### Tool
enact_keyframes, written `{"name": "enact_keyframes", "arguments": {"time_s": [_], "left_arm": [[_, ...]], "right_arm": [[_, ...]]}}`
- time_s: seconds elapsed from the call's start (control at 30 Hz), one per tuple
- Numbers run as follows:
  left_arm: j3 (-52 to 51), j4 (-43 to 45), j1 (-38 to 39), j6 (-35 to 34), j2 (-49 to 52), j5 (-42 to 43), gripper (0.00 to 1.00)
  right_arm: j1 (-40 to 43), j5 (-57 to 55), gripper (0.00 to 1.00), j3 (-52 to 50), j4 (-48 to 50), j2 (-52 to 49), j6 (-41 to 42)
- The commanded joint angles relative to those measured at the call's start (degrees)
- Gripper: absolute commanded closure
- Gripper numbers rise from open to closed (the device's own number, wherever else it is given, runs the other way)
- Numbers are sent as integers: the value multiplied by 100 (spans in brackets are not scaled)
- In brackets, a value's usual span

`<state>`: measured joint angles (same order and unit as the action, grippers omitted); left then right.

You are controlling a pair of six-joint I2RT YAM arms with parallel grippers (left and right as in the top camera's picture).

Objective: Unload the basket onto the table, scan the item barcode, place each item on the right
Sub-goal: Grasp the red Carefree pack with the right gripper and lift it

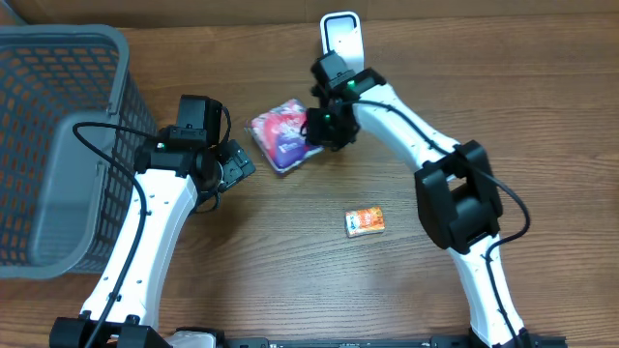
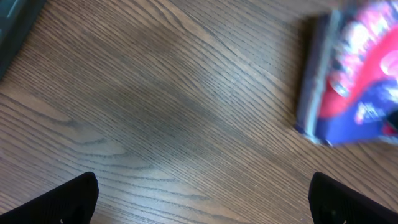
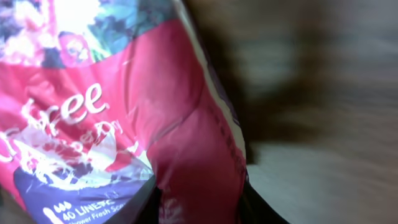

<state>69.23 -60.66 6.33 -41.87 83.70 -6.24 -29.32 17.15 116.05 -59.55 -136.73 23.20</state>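
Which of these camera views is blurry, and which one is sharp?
Overhead: sharp and evenly lit, no glare. Left wrist: the grain of the table is fairly clear, but the pink pack at the right edge is smeared. Right wrist: the pack's print is partly readable up close, and the table beside it is blurred.

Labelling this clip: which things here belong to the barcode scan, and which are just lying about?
In the job: pink packet, right tool gripping it, white device, probably the scanner.
Lying about: orange box, grey basket, left tool, open.
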Motion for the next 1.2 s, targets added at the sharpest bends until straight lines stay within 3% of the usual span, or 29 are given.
{"name": "enact_keyframes", "arguments": {"time_s": [0.0, 0.23, 0.3, 0.37, 0.5, 0.83, 1.17], "left_arm": [[0, 2, 7, -55, 22, 9, 0], [2, 2, 7, -57, 22, 9, 0], [2, 4, 7, -57, 22, 9, 0], [2, 2, 7, -57, 22, 9, 0], [0, 2, 7, -57, 22, 11, 0], [2, 2, 7, -57, 22, 9, 0], [2, 2, 7, -57, 22, 9, 0]], "right_arm": [[376, -837, 67, 28, -503, 264, 109], [826, -1937, 60, 28, -2002, 992, 452], [909, -1961, 44, 28, -2288, 1152, 372], [920, -1971, 18, 28, -2527, 1248, 15], [905, -2146, 4, 28, -2680, 1270, -273], [2, -2238, 6, 2, -1958, 1261, -977], [-935, -4312, 20, -610, -1132, 957, -494]]}}
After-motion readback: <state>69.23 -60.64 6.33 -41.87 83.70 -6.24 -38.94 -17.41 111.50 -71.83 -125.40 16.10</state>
